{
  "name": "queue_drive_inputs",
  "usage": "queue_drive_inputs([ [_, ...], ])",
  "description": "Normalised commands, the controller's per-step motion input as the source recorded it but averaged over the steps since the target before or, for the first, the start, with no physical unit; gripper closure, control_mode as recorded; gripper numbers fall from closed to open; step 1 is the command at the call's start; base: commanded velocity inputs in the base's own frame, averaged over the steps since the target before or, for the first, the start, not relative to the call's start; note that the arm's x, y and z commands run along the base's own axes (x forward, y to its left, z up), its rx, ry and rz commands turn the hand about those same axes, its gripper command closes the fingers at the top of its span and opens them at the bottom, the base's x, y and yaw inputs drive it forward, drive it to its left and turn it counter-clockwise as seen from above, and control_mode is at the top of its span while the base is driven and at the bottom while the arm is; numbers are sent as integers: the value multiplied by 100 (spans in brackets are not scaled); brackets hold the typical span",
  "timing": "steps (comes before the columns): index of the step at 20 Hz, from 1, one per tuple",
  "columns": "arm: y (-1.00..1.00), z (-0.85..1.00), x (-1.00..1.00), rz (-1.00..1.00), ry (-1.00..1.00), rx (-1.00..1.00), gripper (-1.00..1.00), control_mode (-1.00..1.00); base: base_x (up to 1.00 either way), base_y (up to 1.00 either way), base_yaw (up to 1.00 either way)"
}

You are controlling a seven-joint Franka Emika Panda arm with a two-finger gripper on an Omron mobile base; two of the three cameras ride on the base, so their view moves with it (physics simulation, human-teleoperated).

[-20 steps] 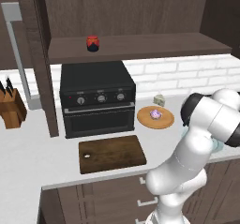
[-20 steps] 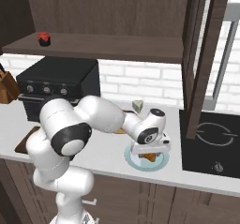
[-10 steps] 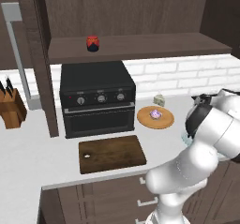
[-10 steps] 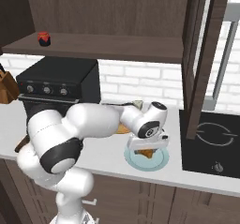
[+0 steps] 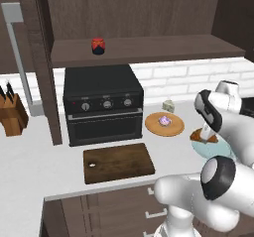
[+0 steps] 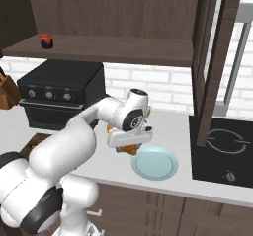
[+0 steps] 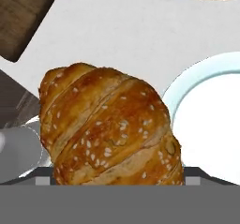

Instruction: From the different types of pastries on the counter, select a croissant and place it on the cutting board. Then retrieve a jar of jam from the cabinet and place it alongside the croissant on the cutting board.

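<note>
You've got the croissant (image 7: 110, 127) up close in the hand view, golden-brown, seeded, ridged; it sits right at the gripper (image 6: 127, 143) and hides the fingertips, so you can't tell for sure how the jaws stand; from the right base view it hangs under the hand, apparently clamped, lifted clear of the counter (image 6: 168, 121) just beside the pale blue plate (image 6: 154, 163); in the left base view the croissant (image 5: 204, 136) shows at the gripper (image 5: 206, 132), over the far left edge of the same plate (image 5: 218, 149).

Cutting board (image 5: 118, 162) lies flat on the counter in front of the black oven (image 5: 103, 109), hole near its left corner, nothing on it; well apart from the croissant; a corner of it shows top left in the hand view (image 7: 23, 17).

Round wooden plate (image 5: 164, 123) sits between oven and blue plate, with the pink frosted pastry (image 5: 164, 120) on it; a small pale block (image 5: 168, 105) stands just behind it by the brick wall.

Jam jar (image 5: 98, 45) stands upright on the cabinet shelf (image 5: 149, 50) above the oven; same jar (image 6: 46, 40) at the shelf's left end in the right base view.

Knife block (image 5: 12, 115) at far left; cooktop (image 6: 222, 146) at far right.
</note>
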Motion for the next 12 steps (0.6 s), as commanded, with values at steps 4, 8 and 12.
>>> queue_drive_inputs([
  [4, 100, 24, -16, 15, 9, 0, 100, -100, 0, 0, 0],
  [8, 100, 12, -15, 13, 5, 0, 100, -100, 0, 0, 0],
  [12, 100, 0, -6, 6, -1, 0, 100, -100, 0, 0, 0],
])
